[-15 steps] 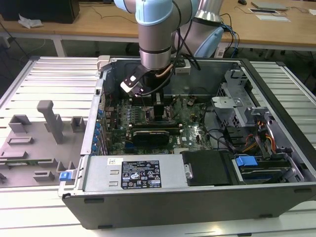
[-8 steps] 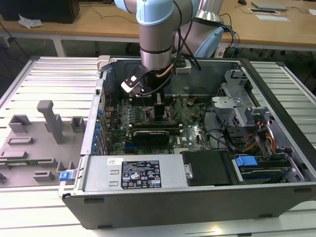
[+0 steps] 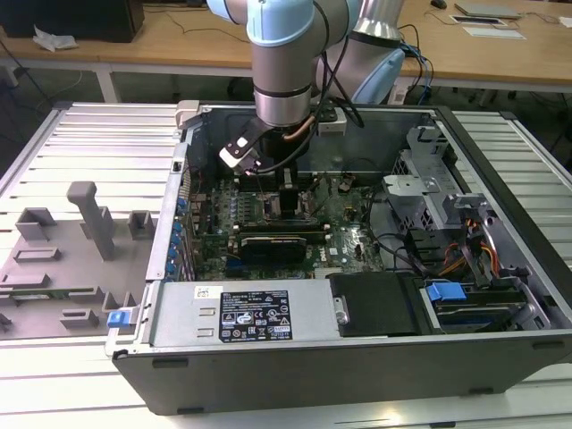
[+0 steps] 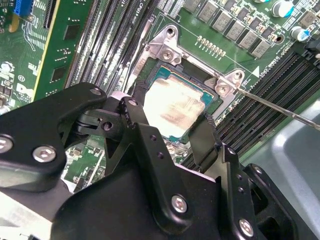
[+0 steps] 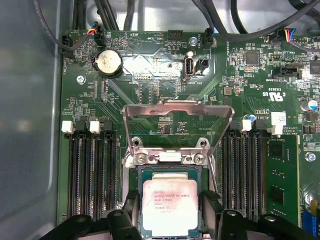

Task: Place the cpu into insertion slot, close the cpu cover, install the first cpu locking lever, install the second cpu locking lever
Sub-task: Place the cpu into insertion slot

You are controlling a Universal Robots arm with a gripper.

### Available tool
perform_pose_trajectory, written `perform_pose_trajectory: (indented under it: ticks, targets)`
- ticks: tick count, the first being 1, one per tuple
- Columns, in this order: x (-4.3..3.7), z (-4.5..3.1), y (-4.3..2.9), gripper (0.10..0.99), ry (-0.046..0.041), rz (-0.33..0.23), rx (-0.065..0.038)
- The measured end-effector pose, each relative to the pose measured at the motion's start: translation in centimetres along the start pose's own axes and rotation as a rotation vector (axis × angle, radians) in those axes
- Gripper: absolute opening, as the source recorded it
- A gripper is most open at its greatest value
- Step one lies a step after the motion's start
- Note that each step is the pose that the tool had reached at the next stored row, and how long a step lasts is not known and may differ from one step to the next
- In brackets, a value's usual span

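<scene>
first wrist view: the cpu (image 5: 169,207) is seen lying flat within the dark frame of the insertion slot (image 5: 165,171), its pale metal top facing up. it is flanked by the black fingers (image 5: 131,207) of the gripper (image 5: 170,200), whose jaws are open around two opposite edges of the chip. the cpu cover (image 5: 177,107) is raised on its hinge, tilted back from the slot. memory slots (image 5: 90,170) are set on both sides. in the second wrist view, a thin metal locking lever (image 4: 280,107) is seen unlatched, angled out past the slot's corner. in the exterior view, the gripper (image 3: 288,192) is lowered into the open computer case (image 3: 268,313) over the motherboard (image 3: 349,232).
</scene>
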State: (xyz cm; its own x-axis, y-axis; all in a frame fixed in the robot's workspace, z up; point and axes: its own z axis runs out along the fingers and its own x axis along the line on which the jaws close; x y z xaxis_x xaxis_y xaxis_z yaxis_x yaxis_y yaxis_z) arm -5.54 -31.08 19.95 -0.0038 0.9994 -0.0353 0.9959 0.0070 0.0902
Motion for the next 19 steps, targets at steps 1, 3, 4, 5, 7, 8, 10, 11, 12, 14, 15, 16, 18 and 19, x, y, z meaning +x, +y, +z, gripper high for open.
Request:
perform_pose_trajectory:
  ticks: [1, 3, 4, 5, 7, 8, 10, 11, 12, 14, 15, 16, 18, 19]
  targets:
    - [0.0, -0.02, 0.0, 0.616, -0.0002, 0.0, 0.0]
    - [-0.01, -0.2, 0.02, 0.616, 0.0, 0.0, 0.0]
    - [-0.01, -0.28, 0.03, 0.616, -0.0002, 0.0, 0.0]
    - [-0.01, -0.35, 0.03, 0.616, 0.0, 0.0, 0.0]
    - [-0.01, -0.46, 0.05, 0.616, 0.0, 0.0, 0.0]
    - [-0.01, -0.47, 0.05, 0.616, 0.0002, 0.0, 0.0]
    - [-0.02, -0.48, 0.05, 0.616, 0.0, 0.0, 0.0]
    - [-0.02, -0.48, 0.05, 0.616, 0.0, 0.0, 0.0]
    - [-0.02, -0.48, 0.05, 0.616, 0.0, 0.0, 0.0]
    - [-0.02, -0.49, 0.05, 0.537, -0.0001, 0.0, 0.0]
    - [-0.03, -0.51, 0.04, 0.471, -0.0006, 0.0, 0.0]
    - [-0.03, -0.51, 0.04, 0.424, -0.0005, 0.0, 0.0]
    - [-0.02, -0.5, 0.05, 0.361, -0.0001, 0.0, 0.0]
    - [-0.02, -0.5, 0.05, 0.361, 0.0, 0.0, 0.0]
